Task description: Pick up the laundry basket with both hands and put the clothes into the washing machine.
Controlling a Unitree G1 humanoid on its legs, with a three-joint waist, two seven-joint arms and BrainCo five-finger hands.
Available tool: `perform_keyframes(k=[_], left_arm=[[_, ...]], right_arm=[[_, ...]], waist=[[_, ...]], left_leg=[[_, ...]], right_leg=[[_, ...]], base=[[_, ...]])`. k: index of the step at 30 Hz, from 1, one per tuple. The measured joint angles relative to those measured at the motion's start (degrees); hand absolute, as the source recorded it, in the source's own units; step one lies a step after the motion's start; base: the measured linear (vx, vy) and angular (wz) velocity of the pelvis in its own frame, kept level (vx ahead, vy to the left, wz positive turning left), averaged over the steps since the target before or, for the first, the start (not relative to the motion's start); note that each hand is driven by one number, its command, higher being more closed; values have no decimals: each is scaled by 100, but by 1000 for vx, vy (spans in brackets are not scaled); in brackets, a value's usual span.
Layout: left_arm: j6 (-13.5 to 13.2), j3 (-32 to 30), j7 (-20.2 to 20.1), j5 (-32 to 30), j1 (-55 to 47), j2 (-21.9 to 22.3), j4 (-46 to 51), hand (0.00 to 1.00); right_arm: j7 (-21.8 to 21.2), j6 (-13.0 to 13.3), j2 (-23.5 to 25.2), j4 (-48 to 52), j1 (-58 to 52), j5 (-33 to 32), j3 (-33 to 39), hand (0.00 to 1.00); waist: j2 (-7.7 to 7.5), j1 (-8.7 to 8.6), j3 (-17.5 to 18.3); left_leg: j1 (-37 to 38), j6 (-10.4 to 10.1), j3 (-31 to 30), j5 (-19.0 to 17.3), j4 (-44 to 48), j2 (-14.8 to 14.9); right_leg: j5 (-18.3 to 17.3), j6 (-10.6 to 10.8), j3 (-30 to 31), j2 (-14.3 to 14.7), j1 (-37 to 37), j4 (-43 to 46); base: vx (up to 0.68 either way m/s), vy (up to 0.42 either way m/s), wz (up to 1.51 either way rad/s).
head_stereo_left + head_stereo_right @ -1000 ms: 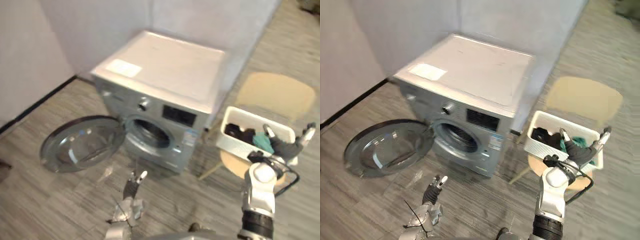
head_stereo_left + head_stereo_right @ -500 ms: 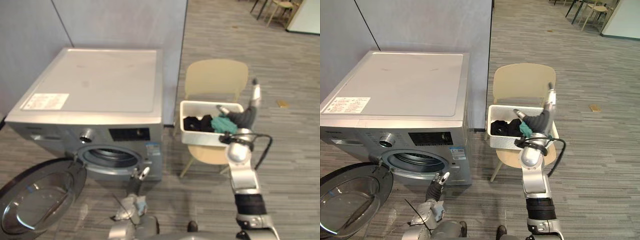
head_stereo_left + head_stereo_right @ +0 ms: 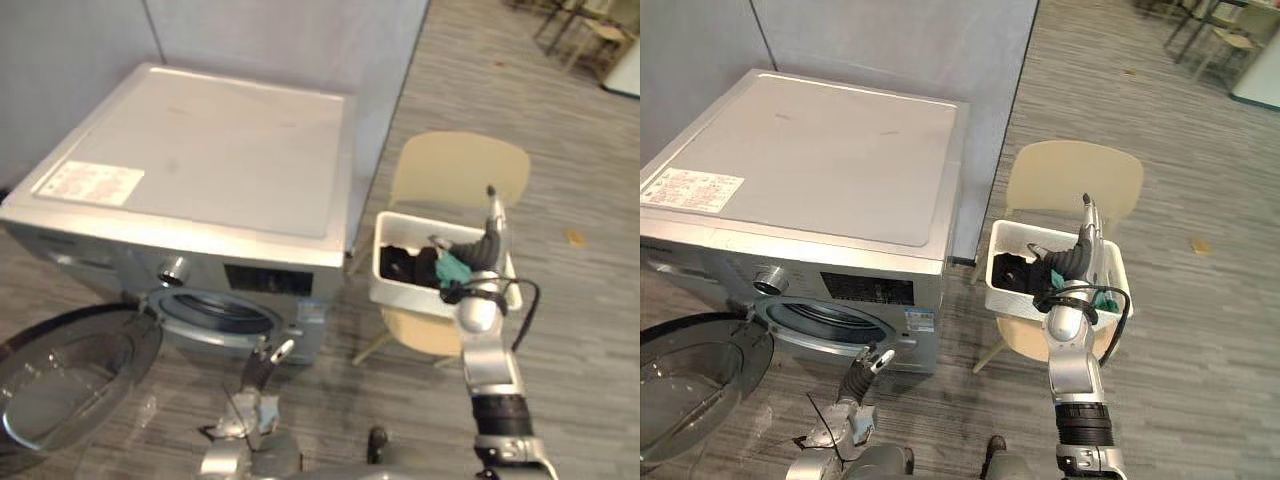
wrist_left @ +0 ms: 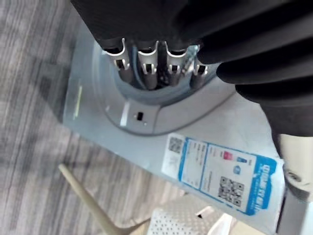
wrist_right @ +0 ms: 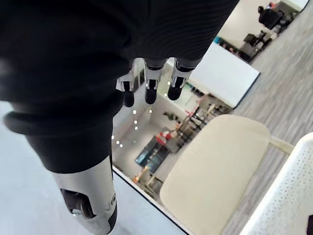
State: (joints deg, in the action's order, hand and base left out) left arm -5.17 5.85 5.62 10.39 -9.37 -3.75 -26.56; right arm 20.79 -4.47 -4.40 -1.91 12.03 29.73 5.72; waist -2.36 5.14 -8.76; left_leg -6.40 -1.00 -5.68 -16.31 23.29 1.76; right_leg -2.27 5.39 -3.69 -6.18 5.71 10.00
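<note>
Washing machine (image 3: 810,170): smooth matt silver-grey metal; door (image 3: 685,380) glossy glass. Laundry basket (image 3: 1015,303): white perforated plastic. Clothes (image 3: 1012,268): dark cloth. Chair (image 3: 1072,180): smooth matt beige. Floor (image 3: 1200,330): grey wood-grain.

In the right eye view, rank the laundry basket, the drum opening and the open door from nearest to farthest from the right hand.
1. Laundry basket, on the chair, directly by the right hand.
2. Drum opening, well to the left.
3. Open door, swung out at far left.
</note>
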Motion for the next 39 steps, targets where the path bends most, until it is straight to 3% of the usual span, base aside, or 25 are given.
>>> perform_keyframes(k=[5, 9, 14, 16, 19, 23, 26, 31, 39], left_arm=[[35, -430, 83, 47, -207, 187, -118, 0], [46, -427, 80, 136, -275, 194, -121, 0], [47, -415, 63, 255, -285, 211, -121, 0], [37, -351, 49, 269, -279, 209, -93, 0], [25, -221, -65, 507, -221, 182, -50, 0], [22, -108, -70, 696, -162, 129, 40, 0], [18, -79, -73, 752, -52, 120, 134, 0], [-14, 26, -62, 816, 138, 124, 138, 0], [-36, 31, -37, 1162, 269, 158, 312, 0]], right_arm=[[-207, -178, -66, -180, 4, -58, 176, 0], [-191, -297, -111, -418, 282, -117, 353, 0], [-190, -370, -528, -1213, 940, -313, 448, 0], [-197, -403, -875, -1799, 1424, -321, 558, 0], [-233, -470, -1668, -2837, 2718, -338, 579, 0], [-477, -461, -2259, -3990, 3570, -349, 563, 0], [-683, -468, -2514, -4766, 3911, -516, 576, 0], [-872, -460, -2692, -5203, 4055, -807, 592, 0], [-993, -457, -3098, -5364, 4068, -1208, 784, 0]], waist=[[36, 42, 15], [16, 50, 23], [14, 93, -39], [40, 196, -113], [161, 248, -429], [170, 335, -863], [182, 351, -1060], [188, 331, -1294], [158, 294, -1321]], left_leg=[[80, -268, -266, 217, -688, 227], [60, -358, -523, 527, -1115, 212], [-177, -460, -987, 826, -1354, 156], [-275, -500, -1138, 968, -1424, 99], [-599, -490, -1215, 1266, -1673, 74], [-757, -507, -1211, 1521, -1863, 85], [-929, -529, -1204, 1651, -1951, 93], [-1055, -559, -1141, 1832, -2127, 135], [-1347, -569, -1139, 1875, -2138, 138]], right_leg=[[261, -173, -368, 218, -249, -760], [319, -221, -638, 200, -255, -932], [380, -233, -1124, 167, -226, -1040], [380, -233, -1290, 117, -190, -1041], [491, -252, -1374, 76, 180, -1033], [631, -273, -1365, 60, 415, -1030], [718, -278, -1353, 56, 632, -1024], [794, -273, -1336, 61, 866, -1020], [811, -272, -1369, 39, 1179, -976]], base=[[117, -138, 18], [54, -78, 38], [-15, -29, 55], [-90, -10, 43], [-167, -1, 23], [-180, -13, 3], [-137, -6, -2], [-56, -9, -8], [36, -1, -1]])
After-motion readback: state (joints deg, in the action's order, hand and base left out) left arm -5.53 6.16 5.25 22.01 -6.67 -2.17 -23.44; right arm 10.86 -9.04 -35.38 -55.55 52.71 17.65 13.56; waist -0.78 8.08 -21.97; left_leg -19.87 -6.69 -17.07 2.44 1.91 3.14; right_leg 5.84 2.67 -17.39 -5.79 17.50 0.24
